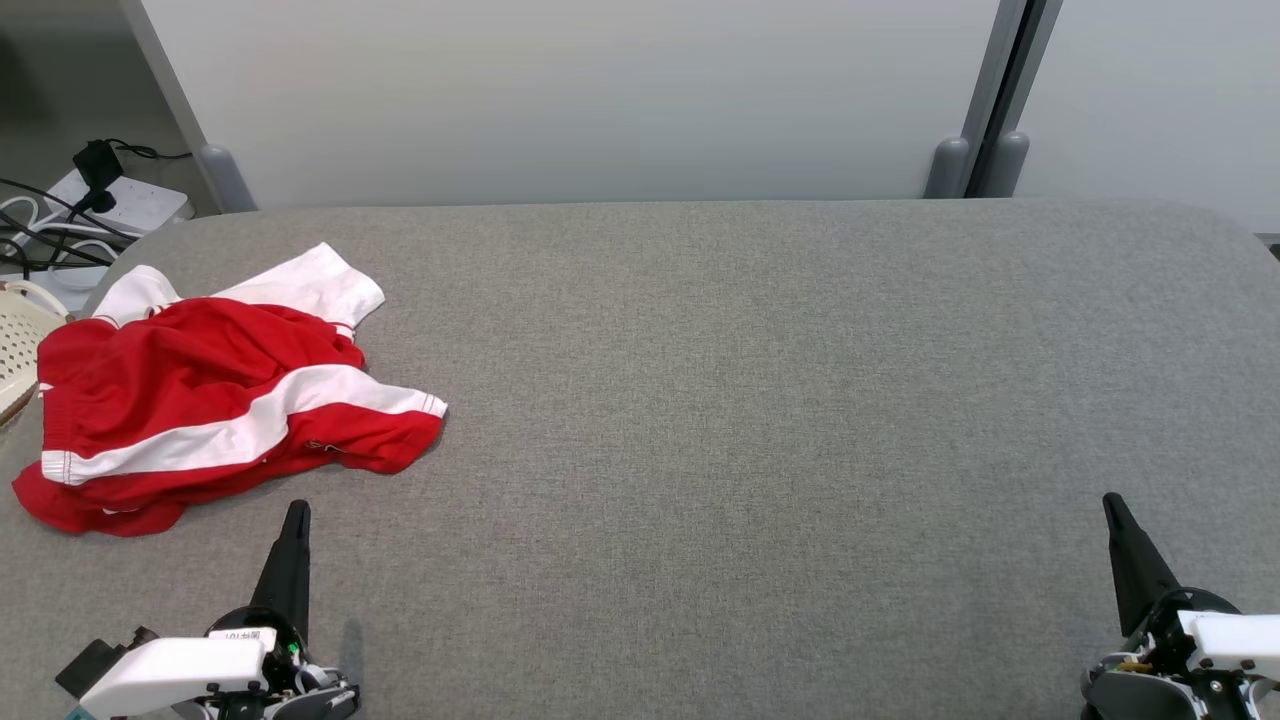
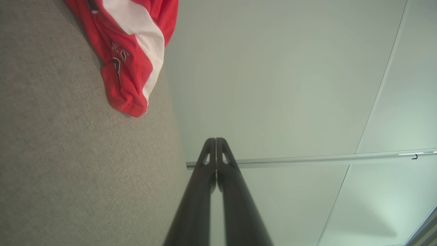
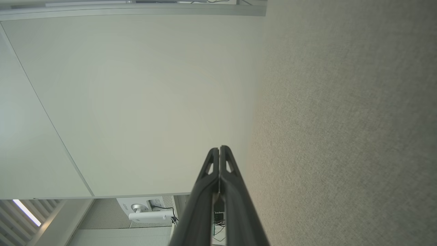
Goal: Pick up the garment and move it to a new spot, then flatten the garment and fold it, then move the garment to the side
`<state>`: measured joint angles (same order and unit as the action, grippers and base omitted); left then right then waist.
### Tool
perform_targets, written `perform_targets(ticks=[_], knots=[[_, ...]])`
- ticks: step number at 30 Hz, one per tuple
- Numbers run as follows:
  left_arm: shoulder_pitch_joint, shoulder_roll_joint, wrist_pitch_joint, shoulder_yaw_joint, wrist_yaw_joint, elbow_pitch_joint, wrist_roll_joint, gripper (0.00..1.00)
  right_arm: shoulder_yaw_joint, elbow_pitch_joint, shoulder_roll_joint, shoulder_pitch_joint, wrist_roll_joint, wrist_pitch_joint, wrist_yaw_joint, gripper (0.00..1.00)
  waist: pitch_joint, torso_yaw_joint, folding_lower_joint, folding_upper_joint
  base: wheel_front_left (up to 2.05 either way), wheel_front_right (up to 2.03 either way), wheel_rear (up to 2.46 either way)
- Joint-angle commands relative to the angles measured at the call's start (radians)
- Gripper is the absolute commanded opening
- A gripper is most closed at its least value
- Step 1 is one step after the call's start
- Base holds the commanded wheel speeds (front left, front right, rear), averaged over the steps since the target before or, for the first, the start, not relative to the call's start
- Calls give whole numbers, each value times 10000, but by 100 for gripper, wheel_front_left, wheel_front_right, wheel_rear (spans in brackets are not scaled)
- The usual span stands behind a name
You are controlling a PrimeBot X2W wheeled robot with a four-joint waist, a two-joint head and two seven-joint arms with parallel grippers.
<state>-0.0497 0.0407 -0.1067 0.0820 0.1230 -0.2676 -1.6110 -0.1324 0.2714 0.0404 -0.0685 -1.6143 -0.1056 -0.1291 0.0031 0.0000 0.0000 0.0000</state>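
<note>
A crumpled red garment (image 1: 190, 400) with white stripes and white sleeves lies on the grey table (image 1: 720, 400) at its left end. Its red and white hem (image 2: 133, 58) reaches into the top of the left wrist view. My left gripper (image 1: 297, 508) is at the lower left, a short way in front of the garment and apart from it, its fingers (image 2: 216, 140) pressed together with nothing between them. My right gripper (image 1: 1110, 500) is at the lower right, far from the garment, its two fingers (image 3: 219, 148) likewise shut and empty.
A white perforated basket (image 1: 15, 345) pokes in at the left edge beside the garment. A power strip with black cables (image 1: 90, 205) lies on the floor beyond the table's far left corner. Pale partition panels (image 1: 600, 100) stand behind the table.
</note>
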Motion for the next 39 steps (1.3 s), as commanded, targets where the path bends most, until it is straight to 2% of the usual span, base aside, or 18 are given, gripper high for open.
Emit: perform_targets(ticks=[1,39], knots=[[-582,95,-62,314,77,228,20,0,190,-267,98,-394,53,-73,-16,0,0,0,0,0,0,0,0],[-582,95,-62,314,77,228,20,0,190,-267,98,-394,53,-73,-16,0,0,0,0,0,0,0,0]])
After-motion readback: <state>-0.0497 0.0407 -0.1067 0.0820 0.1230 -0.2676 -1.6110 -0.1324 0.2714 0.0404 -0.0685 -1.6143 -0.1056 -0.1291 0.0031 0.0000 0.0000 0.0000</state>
